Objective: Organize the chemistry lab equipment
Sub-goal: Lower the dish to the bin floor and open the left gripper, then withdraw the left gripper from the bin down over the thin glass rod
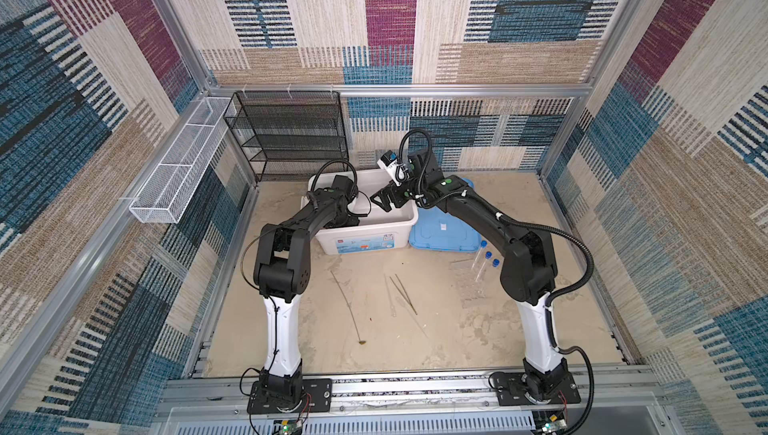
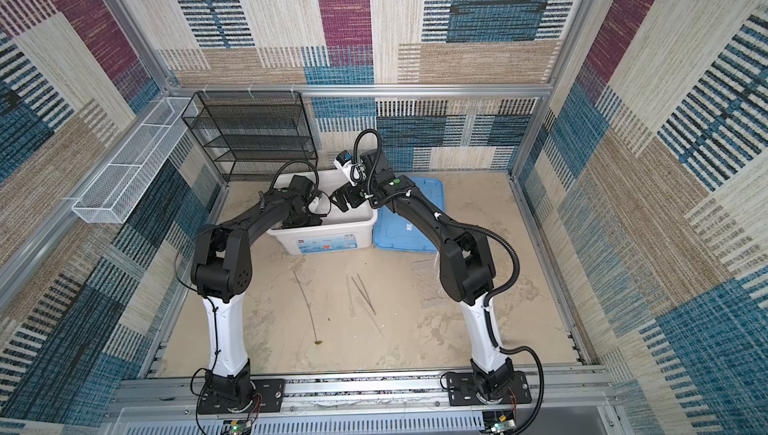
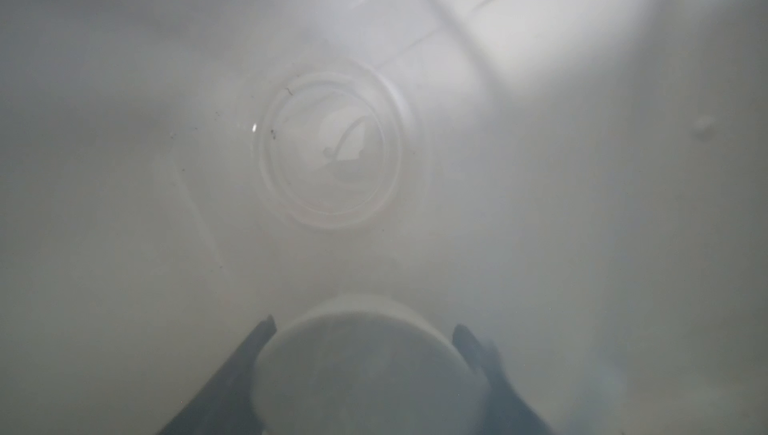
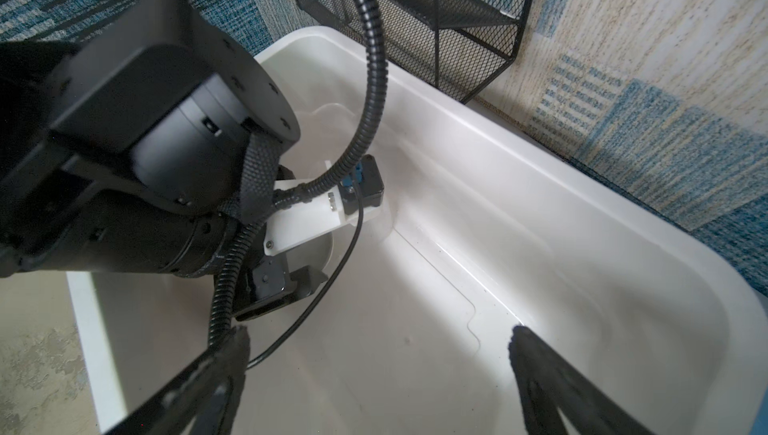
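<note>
The left pincer is down inside the box, clamped on the dish: one finger presses each side of its round white wall. Ahead of this pincer, apart from the dish, the beaker stands on the box floor, seen straight down its mouth. The left wrist view is hazy, so finer detail is lost.

The right pincer hovers above the right half of the box, its fingers spread wide with nothing between them. Below and ahead of it there is only bare white floor. The left arm's wrist sits just to its left, over the same box. The shelf stands beyond the box's far rim.

The lid lies flat on the tabletop under the right arm, just right of the box. The three tubes lie side by side on the tabletop behind the right pincer, close to that arm's elbow and just past the lid's near edge.

Well behind both pincers, towards the arm bases, the tweezers and the dropper lie next to each other mid-tabletop. The rod lies to their left, nearer the left arm, with its brown tip pointing towards the bases.
</note>
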Robot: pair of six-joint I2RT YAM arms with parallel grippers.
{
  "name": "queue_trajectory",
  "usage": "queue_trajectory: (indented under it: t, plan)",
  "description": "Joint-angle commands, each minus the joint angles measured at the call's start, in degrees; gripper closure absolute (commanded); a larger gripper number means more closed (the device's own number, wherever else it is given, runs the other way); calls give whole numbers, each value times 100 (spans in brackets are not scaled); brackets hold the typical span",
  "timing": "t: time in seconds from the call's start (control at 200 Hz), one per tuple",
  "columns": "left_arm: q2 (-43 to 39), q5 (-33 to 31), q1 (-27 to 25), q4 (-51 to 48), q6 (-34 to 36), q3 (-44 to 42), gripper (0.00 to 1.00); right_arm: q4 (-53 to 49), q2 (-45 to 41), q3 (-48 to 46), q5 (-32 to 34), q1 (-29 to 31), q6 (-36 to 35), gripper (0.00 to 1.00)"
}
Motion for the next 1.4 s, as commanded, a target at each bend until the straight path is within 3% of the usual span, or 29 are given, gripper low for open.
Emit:
queue_trajectory:
  t: [0.0,0.451,1.027,1.397]
  plan:
    - [-20,-113,2,92,-11,-48,35,73,12,-15,-24,-4,-17,1]
    - [-156,-46,-6,60,-84,6,17,73,5,7,0,-4,-10,1]
    - [-1323,480,-15,17,-610,48,9,439,-532,-105,-135,-13,293,1]
    - [-2477,1051,-13,36,-1520,-127,9,884,-1492,-689,-55,-13,499,0]
